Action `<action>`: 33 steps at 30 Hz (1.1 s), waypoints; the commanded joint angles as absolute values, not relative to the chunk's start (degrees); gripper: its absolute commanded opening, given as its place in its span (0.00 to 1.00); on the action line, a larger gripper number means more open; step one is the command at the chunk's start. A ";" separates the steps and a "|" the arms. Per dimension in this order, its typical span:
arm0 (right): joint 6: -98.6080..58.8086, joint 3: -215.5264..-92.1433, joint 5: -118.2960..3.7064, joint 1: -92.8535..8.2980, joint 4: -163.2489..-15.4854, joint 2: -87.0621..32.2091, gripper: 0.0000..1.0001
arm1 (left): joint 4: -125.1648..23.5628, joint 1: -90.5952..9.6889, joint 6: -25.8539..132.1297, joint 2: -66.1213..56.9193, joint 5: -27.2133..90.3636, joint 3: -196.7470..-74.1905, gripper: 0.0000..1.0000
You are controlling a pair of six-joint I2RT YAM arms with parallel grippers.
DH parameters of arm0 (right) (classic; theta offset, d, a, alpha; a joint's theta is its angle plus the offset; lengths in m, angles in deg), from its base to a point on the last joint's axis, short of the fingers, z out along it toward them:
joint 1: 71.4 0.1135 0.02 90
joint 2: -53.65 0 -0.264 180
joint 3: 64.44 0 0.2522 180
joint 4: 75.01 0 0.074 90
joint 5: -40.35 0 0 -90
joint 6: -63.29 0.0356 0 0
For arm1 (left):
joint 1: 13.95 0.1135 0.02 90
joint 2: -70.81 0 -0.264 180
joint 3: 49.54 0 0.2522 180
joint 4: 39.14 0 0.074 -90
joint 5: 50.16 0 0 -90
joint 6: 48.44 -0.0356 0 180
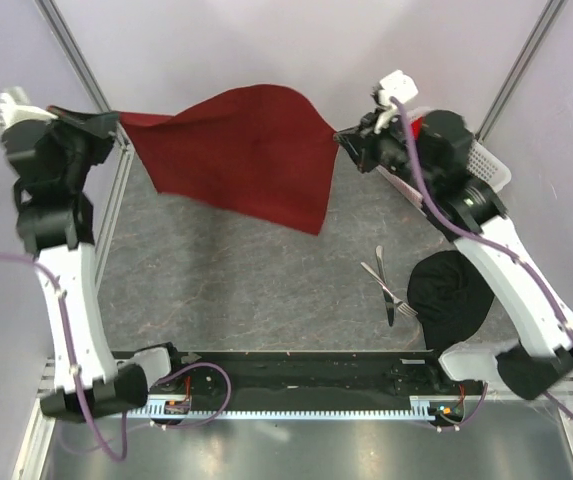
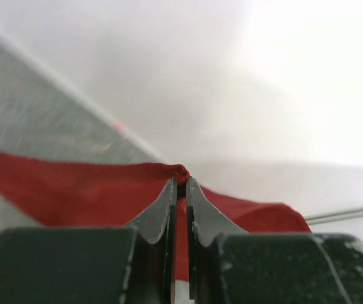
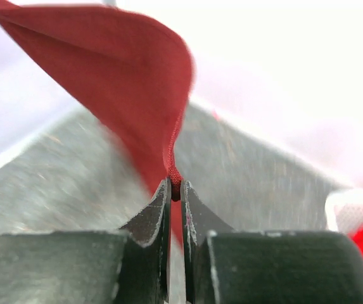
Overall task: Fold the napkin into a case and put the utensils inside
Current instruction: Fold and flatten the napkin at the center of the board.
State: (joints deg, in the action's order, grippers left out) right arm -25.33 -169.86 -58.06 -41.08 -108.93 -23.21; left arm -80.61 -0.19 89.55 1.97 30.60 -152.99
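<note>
Left tool (image 2: 180,182) and right tool (image 3: 175,185) each clamped on an upper corner of the napkin (image 1: 246,155), hanging stretched between them above the counter (image 1: 216,280); utensils (image 1: 387,285) lie nearer the right arm.

White basket (image 1: 490,162), black cloth (image 1: 453,298), grey table (image 1: 246,290)

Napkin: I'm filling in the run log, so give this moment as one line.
napkin held in air, spread between arms | left pincer shut on one corner | right pincer shut on another corner | utensils lying on table
</note>
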 commanded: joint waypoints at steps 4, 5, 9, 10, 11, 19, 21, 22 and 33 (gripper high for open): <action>-29.26 -169.52 -72.75 -40.91 -103.27 -9.55 0.00 | -84.72 0.02 86.73 15.42 34.64 -165.60 0.02; -29.35 -169.26 -73.99 -40.73 -103.01 -8.23 0.00 | -84.90 0.11 87.34 18.65 35.61 -165.69 0.02; -30.32 -166.10 -79.79 -40.73 -100.30 0.10 0.00 | -84.90 0.02 89.19 24.57 39.57 -166.48 0.02; -30.49 -165.74 -79.97 -40.64 -100.02 1.35 0.00 | -85.16 0.02 89.11 25.10 39.66 -167.01 0.02; -30.15 -165.30 -79.89 -40.64 -99.59 2.40 0.00 | -85.68 -0.07 88.93 25.80 39.57 -168.40 0.02; -27.77 -159.77 -70.69 -40.64 -95.28 1.46 0.00 | -85.00 -0.15 91.04 25.20 43.18 -160.89 0.02; -27.51 -158.45 -68.03 -40.64 -95.28 -2.04 0.00 | -83.59 -0.07 91.39 23.97 42.39 -157.27 0.02; -27.59 -157.66 -67.24 -40.64 -95.28 -3.11 0.00 | -82.71 -0.07 91.57 21.87 42.12 -154.04 0.02; -29.18 -145.00 -56.33 -43.71 -84.39 -22.09 0.00 | -70.77 -0.51 90.95 -0.37 36.42 -137.75 0.02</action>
State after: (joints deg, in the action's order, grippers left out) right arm -28.26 -146.01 -61.07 -41.67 -92.19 -17.74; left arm -77.92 -0.22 89.72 4.24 39.28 -140.75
